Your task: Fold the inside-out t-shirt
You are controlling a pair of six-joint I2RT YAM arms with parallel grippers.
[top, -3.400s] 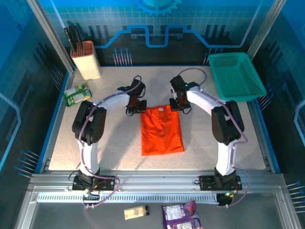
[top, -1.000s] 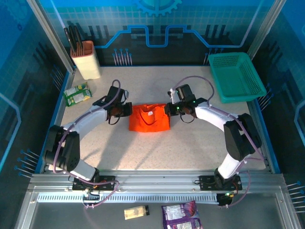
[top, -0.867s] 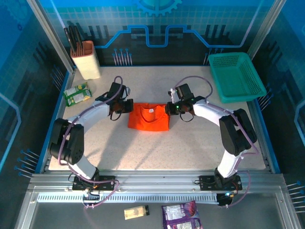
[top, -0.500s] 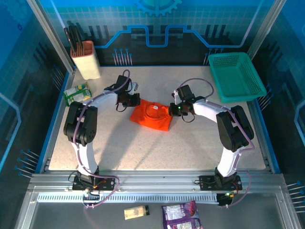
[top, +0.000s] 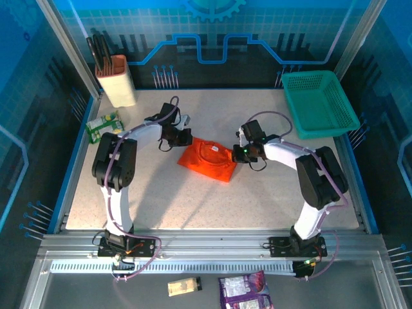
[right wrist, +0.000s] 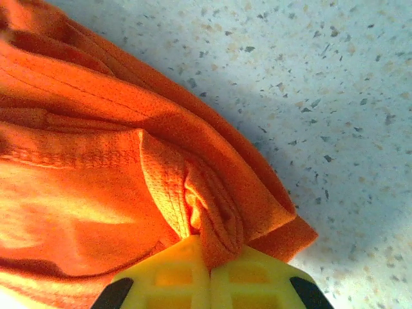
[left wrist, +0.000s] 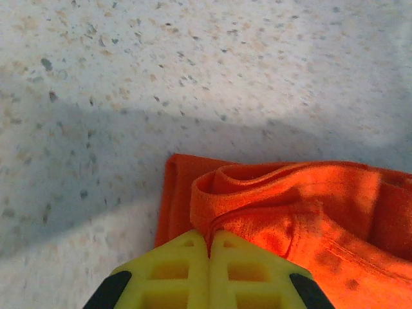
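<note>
- The bright orange-red soft-fabric t-shirt point(top: 207, 159) lies in a slanted, folded bundle midway across the speckled grey tabletop point(top: 270, 199), somewhat nearer its far edge.
- The left gripper point(top: 183, 138) has its yellow fingers point(left wrist: 180, 270) pressed together on a fold at the bundle's far-left corner.
- The right gripper point(top: 239, 153) is clamped on a gathered tuck of cloth at the bundle's right edge.
- A teal plastic mesh basket point(top: 308, 74) sits at the far right corner.
- A cream holder of dark handles point(top: 116, 80) stands at the far left corner.
</note>
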